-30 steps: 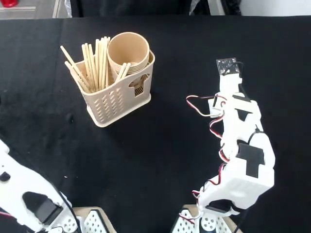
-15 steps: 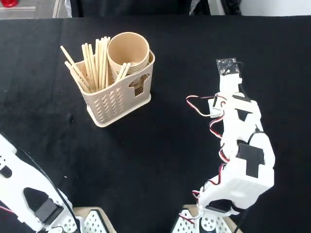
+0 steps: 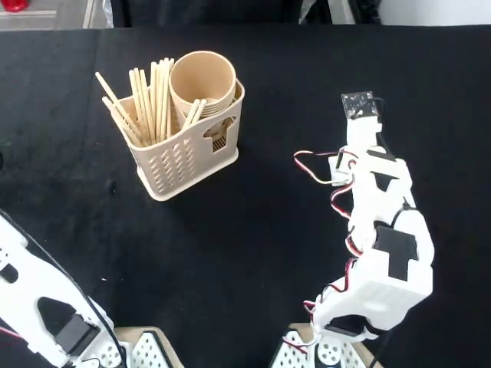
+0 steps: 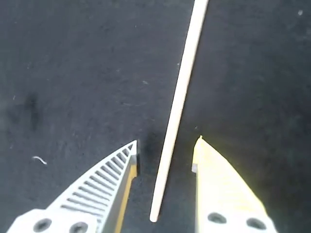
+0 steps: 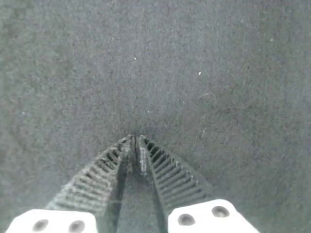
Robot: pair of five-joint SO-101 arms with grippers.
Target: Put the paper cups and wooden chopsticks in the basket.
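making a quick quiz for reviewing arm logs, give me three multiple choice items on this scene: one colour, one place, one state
1. The basket is: A beige; B red; C blue.
2. The loose chopstick lies: A in a cup; B between the fingers of the left gripper; C on the basket rim.
3. The right gripper is: A open; B shut; C holding a cup.
Key: A, pale beige walls; B, left wrist view shows it between spread tips; B, tips meet over bare cloth.
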